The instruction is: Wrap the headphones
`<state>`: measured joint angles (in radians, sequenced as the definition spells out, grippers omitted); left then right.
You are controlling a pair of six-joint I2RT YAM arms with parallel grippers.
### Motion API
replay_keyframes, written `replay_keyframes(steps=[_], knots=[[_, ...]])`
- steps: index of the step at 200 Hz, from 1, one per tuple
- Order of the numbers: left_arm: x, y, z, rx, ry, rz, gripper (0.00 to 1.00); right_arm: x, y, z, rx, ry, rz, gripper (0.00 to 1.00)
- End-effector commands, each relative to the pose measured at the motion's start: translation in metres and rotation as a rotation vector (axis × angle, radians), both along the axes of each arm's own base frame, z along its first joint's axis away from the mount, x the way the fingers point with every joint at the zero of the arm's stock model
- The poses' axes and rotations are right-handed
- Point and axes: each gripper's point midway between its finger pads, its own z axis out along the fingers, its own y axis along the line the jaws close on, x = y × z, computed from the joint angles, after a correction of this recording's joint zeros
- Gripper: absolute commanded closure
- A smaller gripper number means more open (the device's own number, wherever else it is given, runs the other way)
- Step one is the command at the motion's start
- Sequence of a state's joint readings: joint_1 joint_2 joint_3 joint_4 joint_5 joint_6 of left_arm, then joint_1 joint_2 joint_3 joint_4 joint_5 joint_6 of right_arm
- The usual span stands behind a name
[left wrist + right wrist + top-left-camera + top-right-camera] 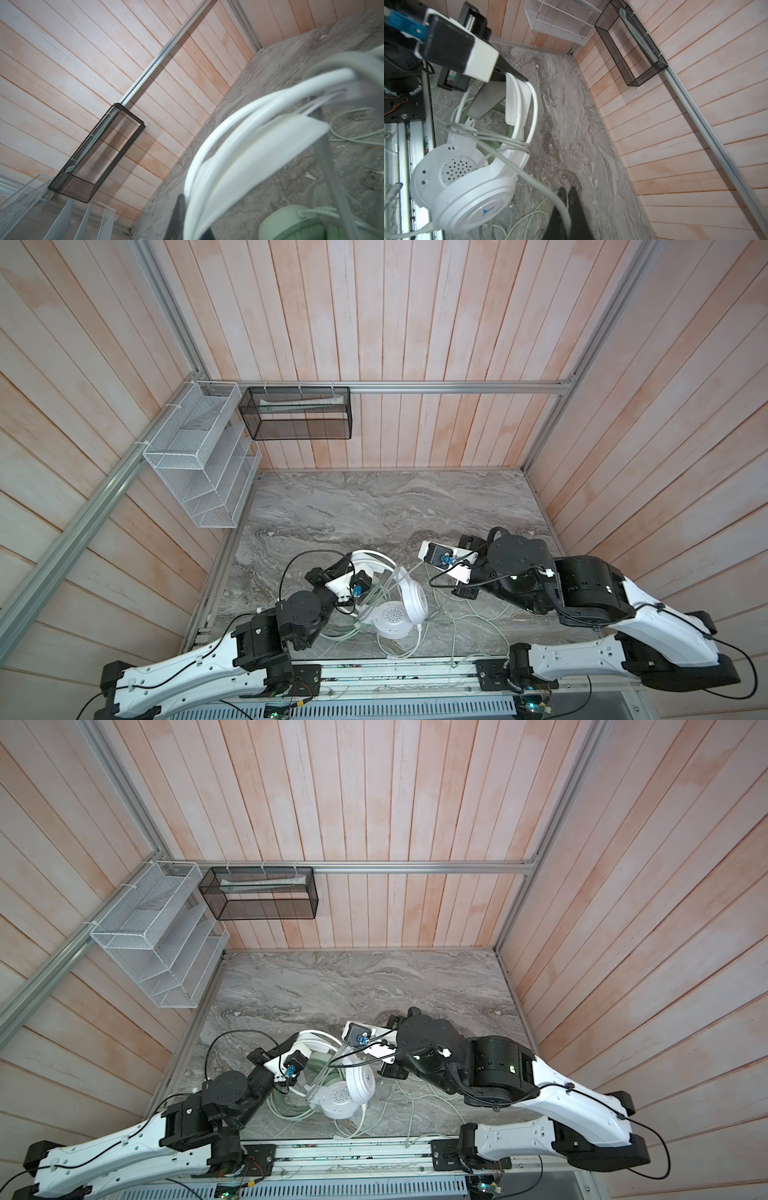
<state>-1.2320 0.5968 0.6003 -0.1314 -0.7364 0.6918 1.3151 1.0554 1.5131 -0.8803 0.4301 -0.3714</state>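
Gripping the white headset (467,187) by its band with the left end effector (508,80) at the tabletop's (571,124) front, over the green headset (291,226), we judged the right end effector (568,192), clamped on the cable (529,176), should wind it taut round that band.

The left arm (178,672) and right arm (582,655) have white moulded links dotted with small dark screw holes, joined by round black joints. Behind the dark tapered fingers (574,199) sits a black camera box (440,558) on a white mount, with a blue plug and thin black cables.
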Motion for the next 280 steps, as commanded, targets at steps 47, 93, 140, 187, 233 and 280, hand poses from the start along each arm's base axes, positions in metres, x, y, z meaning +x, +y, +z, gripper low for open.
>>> replay_keyframes(steps=[47, 93, 140, 187, 233, 280], knots=[[-0.03, -0.019, -0.018, 0.09, 0.039, -0.145, 1.0, 0.054, 0.004, 0.016, 0.212, -0.011, -0.115, 1.0], [-0.032, -0.009, 0.018, -0.059, 0.01, -0.146, 1.0, 0.075, -0.008, -0.021, 0.312, 0.069, -0.154, 1.0], [-0.033, -0.004, 0.029, -0.108, -0.003, -0.148, 1.0, 0.093, -0.02, -0.026, 0.418, 0.075, -0.243, 1.0], [-0.04, -0.002, 0.056, -0.28, 0.014, -0.19, 1.0, 0.105, 0.001, -0.076, 0.428, 0.216, -0.213, 1.0], [-0.048, -0.009, 0.102, -0.527, 0.074, -0.267, 1.0, 0.097, 0.019, -0.065, 0.527, 0.213, -0.092, 0.93], [-0.045, 0.01, 0.172, -0.862, 0.125, -0.253, 1.0, 0.094, 0.031, -0.078, 0.546, 0.249, -0.02, 0.79]])
